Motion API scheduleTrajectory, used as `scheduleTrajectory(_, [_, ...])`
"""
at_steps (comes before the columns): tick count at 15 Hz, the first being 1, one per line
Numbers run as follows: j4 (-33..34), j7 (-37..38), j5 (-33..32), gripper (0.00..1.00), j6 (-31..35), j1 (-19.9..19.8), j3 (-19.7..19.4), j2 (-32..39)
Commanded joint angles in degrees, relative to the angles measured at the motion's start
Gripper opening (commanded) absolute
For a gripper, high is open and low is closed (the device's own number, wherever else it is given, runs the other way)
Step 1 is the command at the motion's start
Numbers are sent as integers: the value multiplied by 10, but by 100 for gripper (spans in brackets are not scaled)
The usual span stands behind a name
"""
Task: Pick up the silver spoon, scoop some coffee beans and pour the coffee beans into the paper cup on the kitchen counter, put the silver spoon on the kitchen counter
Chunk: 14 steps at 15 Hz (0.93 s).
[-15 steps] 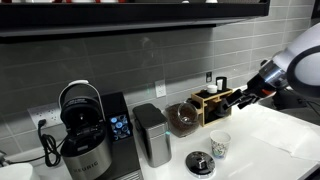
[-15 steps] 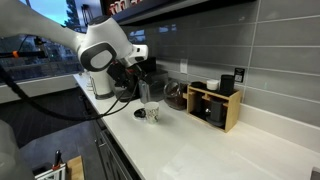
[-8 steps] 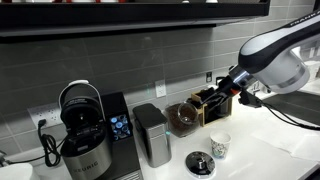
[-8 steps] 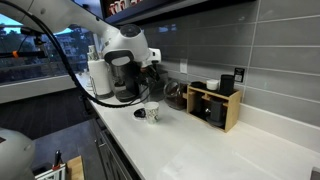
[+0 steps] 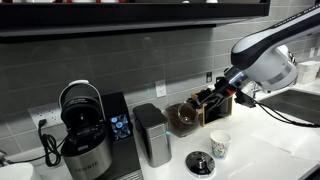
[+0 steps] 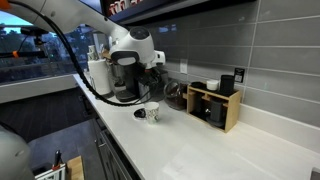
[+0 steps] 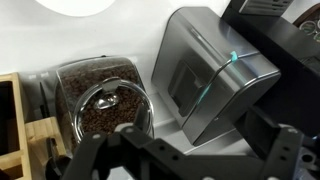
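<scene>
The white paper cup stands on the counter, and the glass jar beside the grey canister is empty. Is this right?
Not empty: the wrist view shows the glass jar holding coffee beans. The paper cup does stand on the counter, and the jar is beside the grey canister.

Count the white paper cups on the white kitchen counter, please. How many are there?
1. The small white paper cup stands upright on the white kitchen counter, beside the flat round black disc. Another could be hidden behind the robot arm.
</scene>
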Motion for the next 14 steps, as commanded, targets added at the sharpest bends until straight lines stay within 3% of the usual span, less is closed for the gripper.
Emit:
scheduleTrajectory(1, [2,-6,13,100,-9,-78,75,3])
scheduleTrajectory(3, [10,-20,42,100,-31,-78,67,11])
scheduleTrajectory(9, [38,2,119,100,-112,-178,132,73])
scheduleTrajectory(14, [76,3,159,100,-137,-229,163,124])
